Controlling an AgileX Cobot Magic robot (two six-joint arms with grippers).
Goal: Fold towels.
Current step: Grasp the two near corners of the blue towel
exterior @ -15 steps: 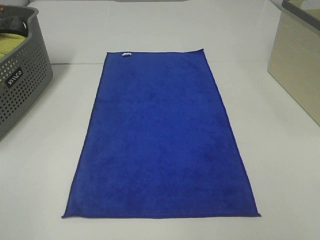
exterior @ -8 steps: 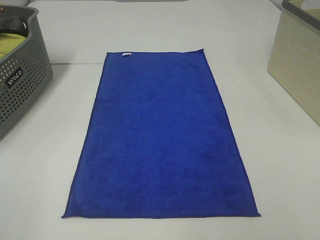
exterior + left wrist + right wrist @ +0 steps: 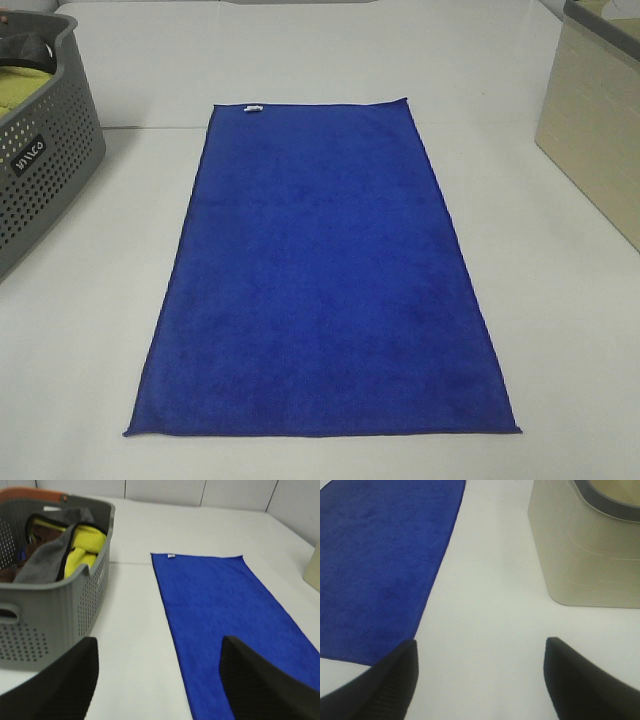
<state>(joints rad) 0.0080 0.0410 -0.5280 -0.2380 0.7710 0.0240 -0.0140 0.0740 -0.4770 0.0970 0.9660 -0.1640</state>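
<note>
One royal-blue microfibre towel (image 3: 320,280) lies spread flat and full-length in the middle of the white worktop (image 3: 560,330). Its long sides run near to far, and its small white tag (image 3: 252,108) sits on the far short edge, close to the left corner. No fold has been made. The cloth looks smoothed out, probably so that all four corners lie free and the edges can be matched when one end is brought over the other.

The left fingers (image 3: 60,685) are spread wide with nothing between them. They hang above the worktop at the near left, looking along the towel's left long edge. The right fingers (image 3: 375,685) are likewise spread and empty, above bare worktop just right of the towel's right long edge. Neither pair touches the cloth, and neither shows in the high view, so both seem held back on the near side. From there the two near corners look like the natural first grasp.

At the far left stands a grey perforated laundry basket (image 3: 45,170), well apart from the towel. It holds a yellow-green cloth (image 3: 87,545) bundled with a grey cloth (image 3: 45,555), likely the waiting stock. At the far right stands a beige bin (image 3: 595,130), perhaps meant for folded pieces, though its inside is hidden.
</note>
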